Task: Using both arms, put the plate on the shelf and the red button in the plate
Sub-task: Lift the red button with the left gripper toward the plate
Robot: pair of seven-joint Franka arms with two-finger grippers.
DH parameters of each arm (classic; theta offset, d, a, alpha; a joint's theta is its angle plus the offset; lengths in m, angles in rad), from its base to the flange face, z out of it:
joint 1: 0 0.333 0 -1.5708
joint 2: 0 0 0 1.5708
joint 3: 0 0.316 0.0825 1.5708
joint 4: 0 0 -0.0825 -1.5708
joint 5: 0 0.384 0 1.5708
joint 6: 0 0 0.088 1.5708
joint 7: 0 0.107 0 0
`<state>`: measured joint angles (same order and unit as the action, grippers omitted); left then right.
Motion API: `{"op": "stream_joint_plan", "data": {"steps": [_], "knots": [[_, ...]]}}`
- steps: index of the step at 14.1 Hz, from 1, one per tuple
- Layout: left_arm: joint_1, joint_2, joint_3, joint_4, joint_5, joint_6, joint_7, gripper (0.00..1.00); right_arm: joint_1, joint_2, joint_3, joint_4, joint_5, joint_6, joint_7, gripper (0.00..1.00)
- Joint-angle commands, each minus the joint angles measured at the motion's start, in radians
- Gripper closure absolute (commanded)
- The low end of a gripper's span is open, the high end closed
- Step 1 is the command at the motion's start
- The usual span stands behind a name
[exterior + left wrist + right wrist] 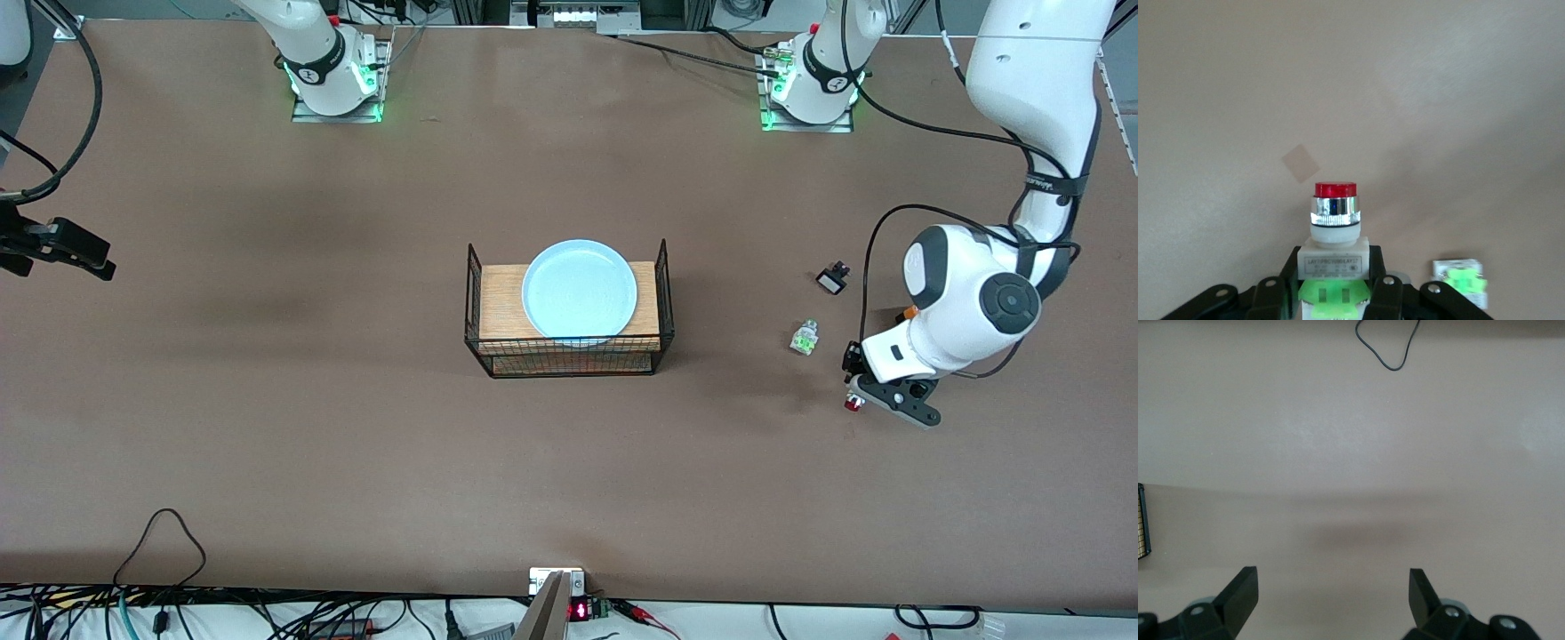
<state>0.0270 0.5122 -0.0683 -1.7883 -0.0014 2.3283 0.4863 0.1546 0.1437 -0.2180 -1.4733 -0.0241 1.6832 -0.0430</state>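
Observation:
The pale blue plate [579, 291] lies on a wooden board [502, 302] on top of a wire basket [569, 357] in the middle of the table. My left gripper [856, 393] is low over the table at the left arm's end, shut on the red button [854, 402]. In the left wrist view the red button [1335, 220] sticks out between the black fingers [1386, 293] of the left gripper [1335, 261], red cap outward and white-and-green body clamped. My right gripper [84, 253] waits at the right arm's end; in its wrist view the right gripper [1331, 580] is open, over bare table.
A white-and-green part without a red cap [805, 339] [1460, 280] lies near the left gripper. A small black part [833, 279] lies farther from the front camera. A bit of orange [909, 312] peeks from under the left arm. A cable loop [160, 533] [1388, 350] lies near the front edge.

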Motion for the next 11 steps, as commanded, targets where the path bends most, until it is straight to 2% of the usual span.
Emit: {"op": "stream_joint_plan", "data": {"steps": [1,6,9,11], "knots": [[-0.002,-0.003,-0.027,0.11,0.004,-0.159,-0.014,0.79,0.0,0.014,0.003,0.027,-0.005,-0.005,0.003,0.0],[-0.002,-0.017,-0.108,0.188,0.001,-0.323,-0.028,0.84,-0.009,0.039,-0.004,0.051,-0.005,-0.005,-0.005,0.0],[-0.001,-0.038,-0.177,0.237,-0.002,-0.466,-0.075,0.88,-0.023,0.031,-0.001,0.039,0.0,0.0,-0.003,0.0],[-0.001,-0.075,-0.244,0.239,-0.029,-0.478,-0.147,0.88,-0.024,0.02,-0.001,0.018,0.003,0.003,0.006,0.0]]}}
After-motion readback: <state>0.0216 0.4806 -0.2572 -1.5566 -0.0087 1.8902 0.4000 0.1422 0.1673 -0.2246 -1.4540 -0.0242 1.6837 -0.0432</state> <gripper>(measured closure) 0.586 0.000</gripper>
